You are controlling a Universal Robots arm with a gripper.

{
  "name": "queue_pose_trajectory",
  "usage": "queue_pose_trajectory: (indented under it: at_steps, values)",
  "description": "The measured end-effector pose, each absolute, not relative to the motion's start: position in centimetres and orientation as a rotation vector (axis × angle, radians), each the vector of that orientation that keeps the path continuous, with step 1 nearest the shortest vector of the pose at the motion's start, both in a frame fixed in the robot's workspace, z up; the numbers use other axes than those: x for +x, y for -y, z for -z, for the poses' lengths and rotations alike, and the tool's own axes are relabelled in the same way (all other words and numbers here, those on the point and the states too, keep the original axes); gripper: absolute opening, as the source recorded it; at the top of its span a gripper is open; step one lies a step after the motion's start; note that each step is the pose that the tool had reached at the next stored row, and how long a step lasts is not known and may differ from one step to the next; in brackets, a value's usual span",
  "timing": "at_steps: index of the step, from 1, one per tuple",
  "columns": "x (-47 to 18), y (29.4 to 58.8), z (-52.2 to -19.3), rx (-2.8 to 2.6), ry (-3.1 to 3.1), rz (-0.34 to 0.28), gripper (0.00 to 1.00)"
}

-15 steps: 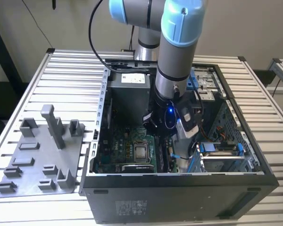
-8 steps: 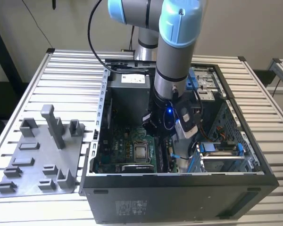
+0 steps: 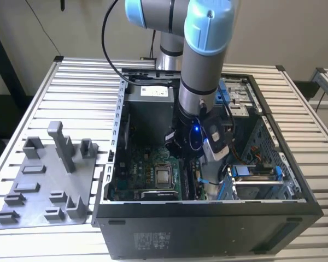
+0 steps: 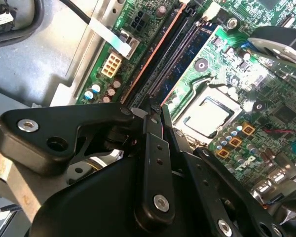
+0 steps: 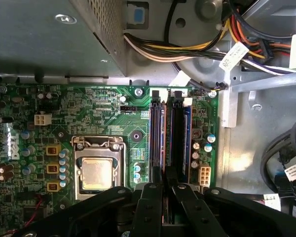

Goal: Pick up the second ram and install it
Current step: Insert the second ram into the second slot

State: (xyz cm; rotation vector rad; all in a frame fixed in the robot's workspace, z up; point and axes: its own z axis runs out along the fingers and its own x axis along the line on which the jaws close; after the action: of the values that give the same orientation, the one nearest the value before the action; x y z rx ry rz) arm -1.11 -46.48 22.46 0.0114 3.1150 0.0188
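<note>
Your pincer [image 5: 168,190] is down inside the open PC case [image 3: 208,218], right over the memory slots [image 5: 170,138] next to the CPU socket [image 5: 97,170]. In both wrist views the fingers [image 4: 155,148] look drawn close together around a thin edge, so I'd guess they're clamped on the second ram [image 4: 160,116], but the stick itself is mostly hidden behind the linkage, so take that loosely. The blue-green board already sitting in a slot [image 5: 187,133] looks like a different stick.

Tips for seating it: keep the stick dead vertical and lined up with the slot along its whole length, and press evenly so both ends go in together. If it's tilted even a bit, it'll jam on the slot wall.

On writing: there are white tags on the cables [image 5: 234,55] and a sticker on the case front [image 3: 150,240], but I can't make out anything legible. The grey parts tray [image 3: 44,180] sits on the worktop [image 3: 82,87] at the exterior view's left.
</note>
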Motion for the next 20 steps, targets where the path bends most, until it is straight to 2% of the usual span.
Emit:
queue_pose_trajectory:
  at_steps: [20]
  values:
    - [-1.1, 46.47, -21.98, 0.011, -3.115, -0.019, 0.14]
